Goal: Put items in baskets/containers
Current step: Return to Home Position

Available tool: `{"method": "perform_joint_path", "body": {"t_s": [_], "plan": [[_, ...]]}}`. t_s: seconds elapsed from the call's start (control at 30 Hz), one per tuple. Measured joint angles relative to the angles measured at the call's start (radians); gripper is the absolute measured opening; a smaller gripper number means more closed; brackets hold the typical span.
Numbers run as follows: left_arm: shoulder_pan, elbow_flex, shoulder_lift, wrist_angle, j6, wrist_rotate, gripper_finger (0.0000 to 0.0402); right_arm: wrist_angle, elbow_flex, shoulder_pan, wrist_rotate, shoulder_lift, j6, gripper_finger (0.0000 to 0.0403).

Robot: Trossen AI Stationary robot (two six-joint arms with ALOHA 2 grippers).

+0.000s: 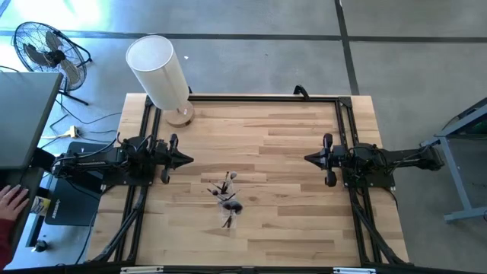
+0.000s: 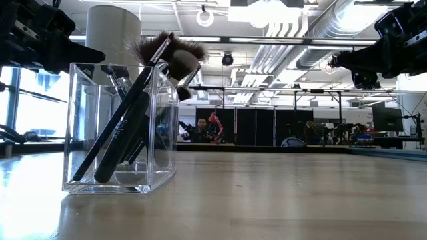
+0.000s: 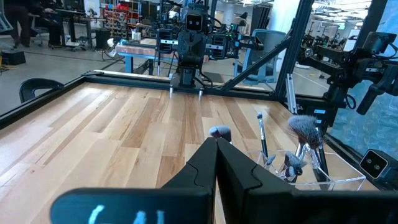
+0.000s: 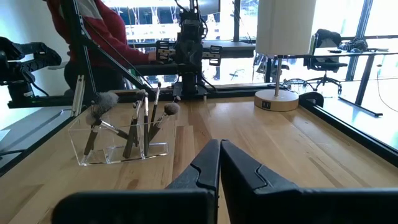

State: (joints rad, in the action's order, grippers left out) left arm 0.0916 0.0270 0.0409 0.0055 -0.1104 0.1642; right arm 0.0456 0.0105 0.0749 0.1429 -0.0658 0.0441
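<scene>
A clear, square-sided acrylic organizer stands upright on the light wooden worktop. It is about midway between the left and right edges, and a little nearer the edge opposite the tall white cylinder lamp that occupies the far left corner. The thin, dark-handled makeup brushes with silvery ferrules lean inside the organizer, heads up, and the wide fluffy-headed one pokes above the rim. The overhead view shows no brush lying loose on the wood.

The left arm lies along the left edge and the right arm along the right edge. They point at each other across the middle, both well apart from the organizer. Each wrist view shows that arm's jaws pressed together with nothing between them.

Judging by this, the loading looks finished and the step in hand is parking the arms at rest. What remains seems only to settle each arm into its resting pose at its own edge. The jaws should stay closed and no link should sweep toward the middle, because the light, top-heavy organizer would tip easily if nudged.

A person's hand rests beyond the left edge, off the worktop.
</scene>
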Motion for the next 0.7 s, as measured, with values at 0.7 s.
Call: {"method": "perform_joint_path", "body": {"t_s": [0.7], "plan": [[0.000,0.000,0.000,0.000,0.000,0.000,0.0003,0.000,0.000,0.000,0.000,0.000,0.000,0.0008]]}}
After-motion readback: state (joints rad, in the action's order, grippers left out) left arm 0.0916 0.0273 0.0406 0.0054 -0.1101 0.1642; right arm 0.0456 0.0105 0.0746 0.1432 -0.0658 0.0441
